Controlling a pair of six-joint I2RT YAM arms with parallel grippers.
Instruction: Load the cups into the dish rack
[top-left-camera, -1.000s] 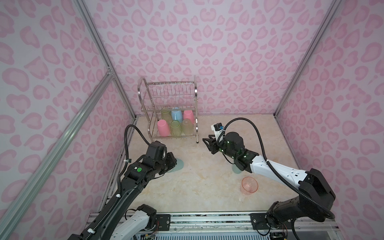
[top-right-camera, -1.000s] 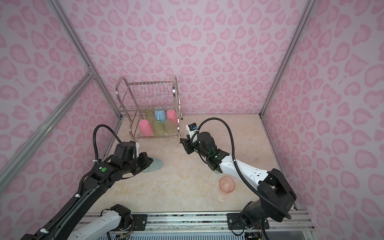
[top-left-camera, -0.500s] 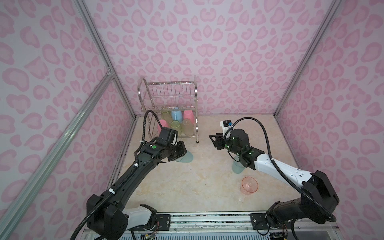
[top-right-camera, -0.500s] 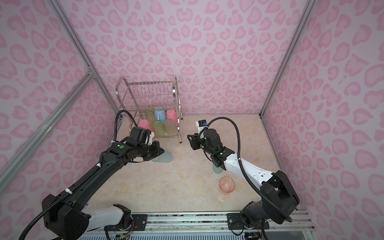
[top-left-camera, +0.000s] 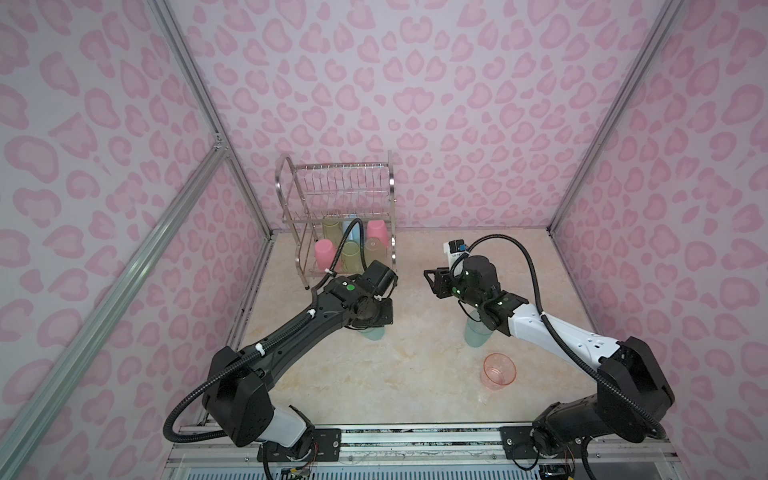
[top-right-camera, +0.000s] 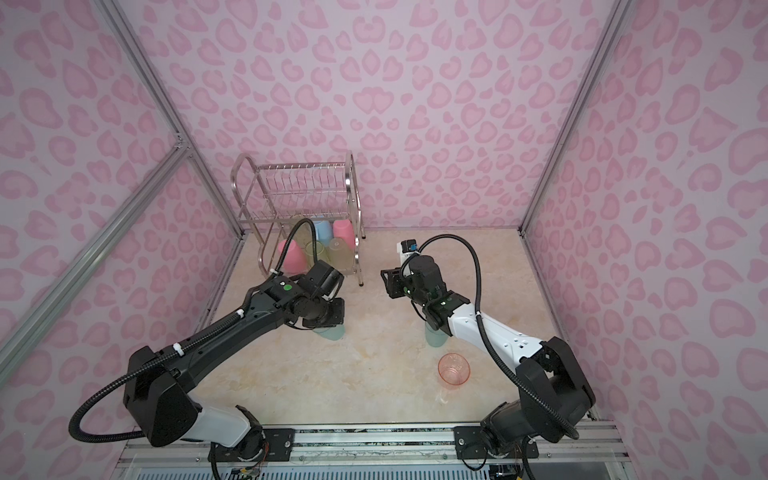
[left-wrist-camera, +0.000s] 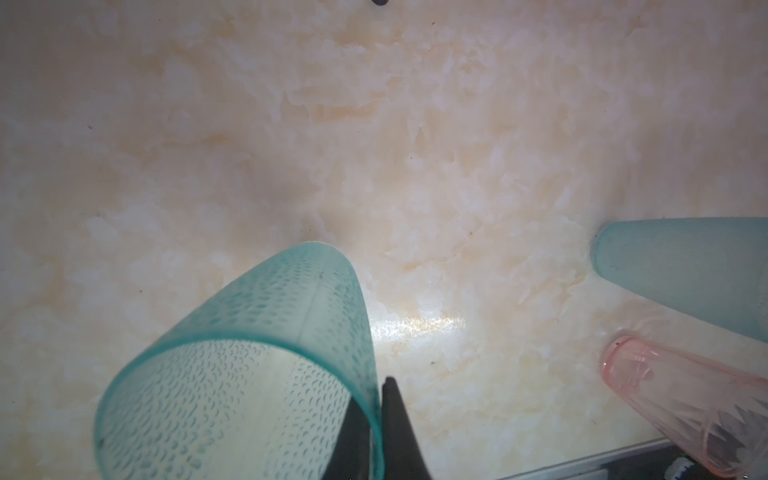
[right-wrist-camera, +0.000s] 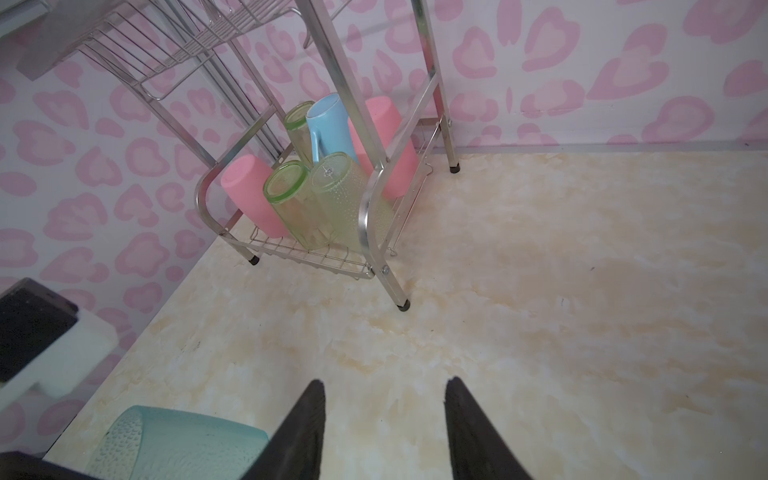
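Fingers of the left gripper (left-wrist-camera: 372, 392) are pressed together on the rim wall of a dotted teal cup (left-wrist-camera: 249, 374), one finger inside the mouth and one outside. In both top views this cup (top-left-camera: 374, 333) shows only as a teal sliver beneath the wrist, a little in front of the dish rack (top-left-camera: 332, 195). Whether its base touches the table (top-left-camera: 395, 386) I cannot tell from here.

The right gripper (right-wrist-camera: 384, 384) stands spread with nothing between its fingers, hovering over bare tabletop and facing the rack's near corner. Behind it, under the right forearm, a second teal cup (top-left-camera: 476, 336) stands on the table. Just beside that, nearer the arm bases, is an upright peach cup (top-left-camera: 498, 371).

On the rack's lower shelf sit two pink cups (right-wrist-camera: 249, 199), three green cups (right-wrist-camera: 286, 187) and a light-blue mug (right-wrist-camera: 332, 124), all mouth down.
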